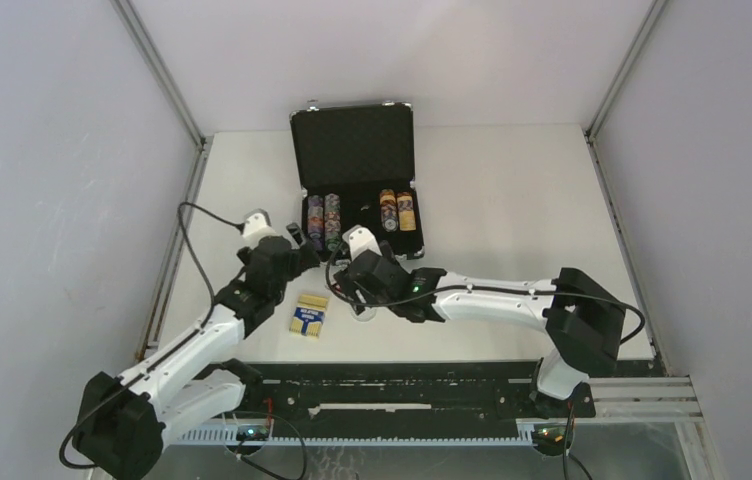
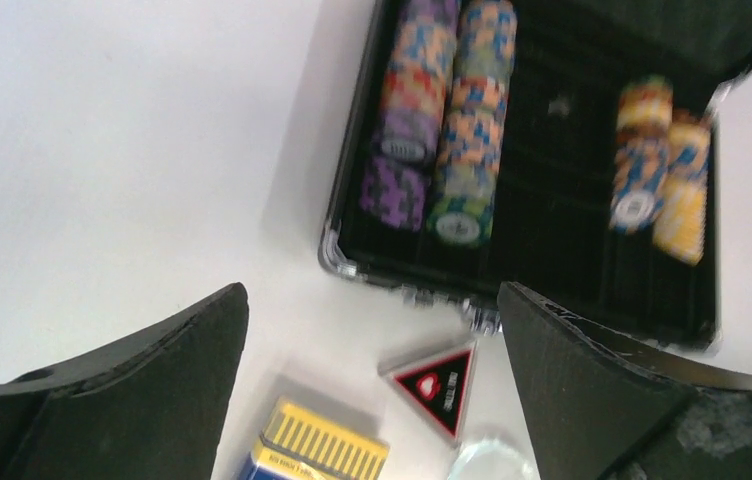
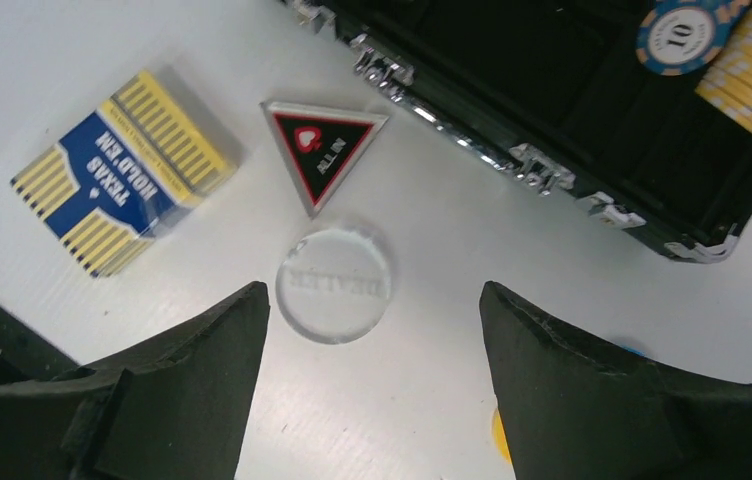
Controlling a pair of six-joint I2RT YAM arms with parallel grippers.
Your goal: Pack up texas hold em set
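Bright, even light fills the overhead view, leaving only faint, soft shadows on the table point(image 1: 512, 200). The left wrist view is blurred throughout, its poker chips point(image 2: 442, 120) smeared and its upper left washed out. The right wrist view is sharp, with glints along the silver edge of the briefcase point(image 3: 562, 85).

A white table point(image 1: 512, 190) fills the middle. Plain grey walls point(image 1: 52, 150) stand left, right and top. Thin metal bars point(image 1: 157, 70) slant in both upper corners.
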